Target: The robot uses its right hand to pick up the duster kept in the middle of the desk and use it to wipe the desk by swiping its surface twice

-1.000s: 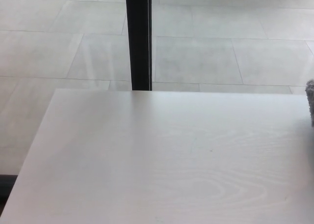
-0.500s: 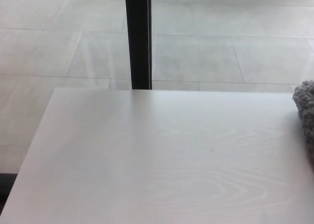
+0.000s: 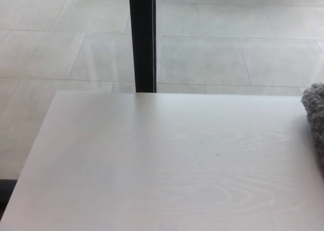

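Duster (image 3: 317, 120) now pokes further in at worktop (image 3: 167, 160) right edge vs 1 s ago, but it lies still now, no swipe underway; robot hand out of frame, can't tell grip.

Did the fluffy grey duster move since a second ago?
Yes. The duster has slid further in from the right edge across the desk; the black post barely shifted.

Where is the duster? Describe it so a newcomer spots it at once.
Start at the pale wooden desk filling the lower picture and follow it to the right edge. There, partly cut off by the frame, sits the duster. It is the only grey, fluffy thing; everything else is smooth and flat.
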{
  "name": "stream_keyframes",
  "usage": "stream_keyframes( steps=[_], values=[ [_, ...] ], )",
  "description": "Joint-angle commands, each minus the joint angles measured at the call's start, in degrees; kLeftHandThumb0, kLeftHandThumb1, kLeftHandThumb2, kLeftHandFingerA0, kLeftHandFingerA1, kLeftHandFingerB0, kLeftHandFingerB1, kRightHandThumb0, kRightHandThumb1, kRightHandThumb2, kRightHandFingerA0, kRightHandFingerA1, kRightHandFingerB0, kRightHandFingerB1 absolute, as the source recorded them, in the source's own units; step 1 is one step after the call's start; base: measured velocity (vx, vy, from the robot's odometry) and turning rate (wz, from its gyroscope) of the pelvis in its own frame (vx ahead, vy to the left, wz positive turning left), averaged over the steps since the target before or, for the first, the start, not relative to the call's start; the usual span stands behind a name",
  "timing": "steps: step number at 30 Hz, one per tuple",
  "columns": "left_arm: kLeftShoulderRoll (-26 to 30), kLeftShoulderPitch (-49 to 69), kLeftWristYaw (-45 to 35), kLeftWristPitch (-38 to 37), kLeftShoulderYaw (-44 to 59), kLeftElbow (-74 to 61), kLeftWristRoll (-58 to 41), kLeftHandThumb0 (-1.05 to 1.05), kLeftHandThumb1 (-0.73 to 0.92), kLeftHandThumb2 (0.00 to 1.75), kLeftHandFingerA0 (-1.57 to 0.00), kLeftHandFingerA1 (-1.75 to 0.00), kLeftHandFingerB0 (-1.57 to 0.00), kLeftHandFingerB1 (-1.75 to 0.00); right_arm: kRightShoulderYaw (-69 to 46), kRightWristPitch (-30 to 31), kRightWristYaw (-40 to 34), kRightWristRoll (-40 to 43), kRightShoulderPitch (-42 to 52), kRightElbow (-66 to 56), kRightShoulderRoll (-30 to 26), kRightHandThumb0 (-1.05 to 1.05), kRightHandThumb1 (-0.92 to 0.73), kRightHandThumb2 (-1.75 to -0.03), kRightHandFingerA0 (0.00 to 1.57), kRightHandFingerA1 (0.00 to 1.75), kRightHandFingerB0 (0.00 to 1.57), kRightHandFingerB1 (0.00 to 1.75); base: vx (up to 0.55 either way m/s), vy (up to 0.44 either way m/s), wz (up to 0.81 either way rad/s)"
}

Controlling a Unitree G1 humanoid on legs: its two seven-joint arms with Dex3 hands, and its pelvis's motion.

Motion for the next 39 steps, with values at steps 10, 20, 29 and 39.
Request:
stream_keyframes(
  steps=[10,20,29,39],
  values=[
    [2.13,0.67,-0.06,1.07,0.65,-0.04,-0.52,-0.49,0.62,0.59,-0.57,-0.51,-0.68,-0.51,-41.87,3.72,2.57,28.76,29.52,-12.25,13.03,-0.92,-0.75,-0.63,0.6,1.18,0.04,0.94,0.0,0.0,0.0],
    [0.91,-0.51,3.04,1.23,7.31,-0.89,-5.75,-0.54,0.66,0.6,-0.63,-0.58,-0.48,-0.44,-43.39,-4.45,5.63,31.89,30.64,0.83,23.76,-0.92,-0.72,-0.65,0.0,0.8,0.0,0.57,0.0,0.0,0.0],
    [-0.3,-1.02,7.1,-0.41,10.42,-0.4,-5.51,-0.53,0.68,0.61,-0.61,-0.6,-0.51,-0.44,-34.58,-11.03,5.07,22.82,33.55,10.04,24.11,-0.66,-0.57,-0.58,0.83,1.24,0.12,0.92,0.0,0.0,0.0],
    [-0.08,-1.26,8.97,0.73,9.8,-0.59,-4.17,-0.55,0.65,0.6,-0.66,-0.64,-0.51,-0.46,-20.95,-19.19,1.41,16.77,35.84,15.88,21.21,-0.64,-0.48,-0.55,0.72,1.13,0.28,0.78,0.0,0.0,0.0]
  ],
)
